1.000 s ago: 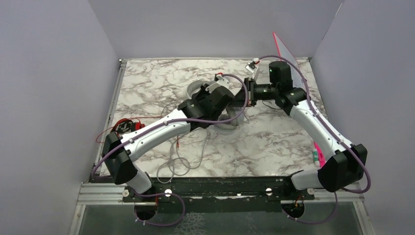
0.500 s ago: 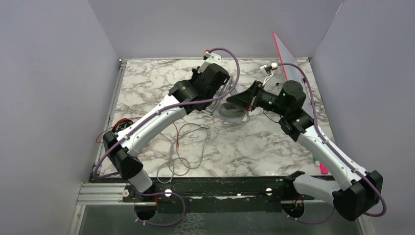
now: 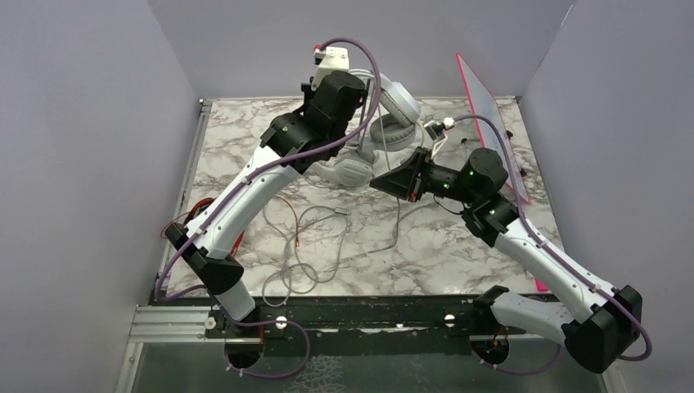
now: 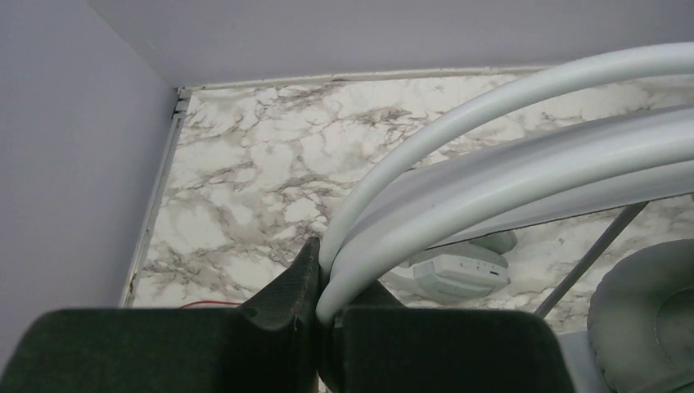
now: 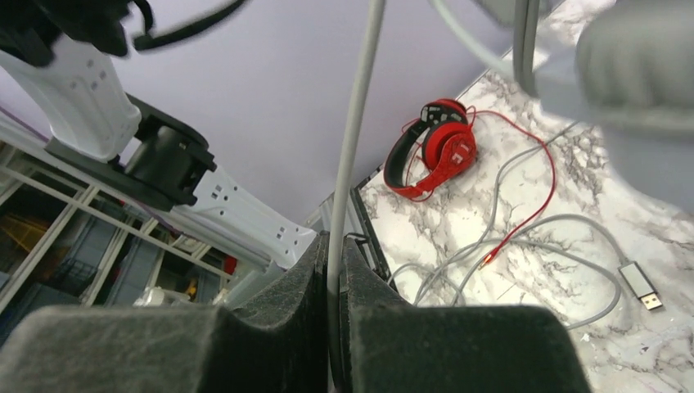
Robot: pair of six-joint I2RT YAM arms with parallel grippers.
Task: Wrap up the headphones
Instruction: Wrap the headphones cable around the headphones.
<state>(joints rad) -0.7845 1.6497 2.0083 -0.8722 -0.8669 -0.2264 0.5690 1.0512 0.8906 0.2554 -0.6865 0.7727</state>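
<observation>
A light grey headset [image 3: 398, 105] hangs in the air over the back of the table. My left gripper [image 3: 361, 84] is shut on its headband [image 4: 491, 155], which is clamped between the fingers of the left gripper [image 4: 331, 286]. Its thin grey cable [image 5: 353, 139] runs down through my right gripper [image 5: 334, 262], whose jaws are shut on it; that gripper [image 3: 381, 182] sits just below the headset. A white-silver headset [image 3: 348, 172] lies on the marble underneath. The red-and-black headset [image 5: 434, 151] lies at the left edge, mostly hidden by the left arm in the top view.
Loose grey and red cables [image 3: 311, 237] loop across the front middle of the table, one ending in a USB plug [image 5: 642, 286]. A clear pink-edged panel [image 3: 491, 106] leans at the back right. Purple walls close three sides.
My left gripper has lifted the light grey headset off the table, up and toward the back. My right gripper swung left and higher, keeping hold of the cable.
</observation>
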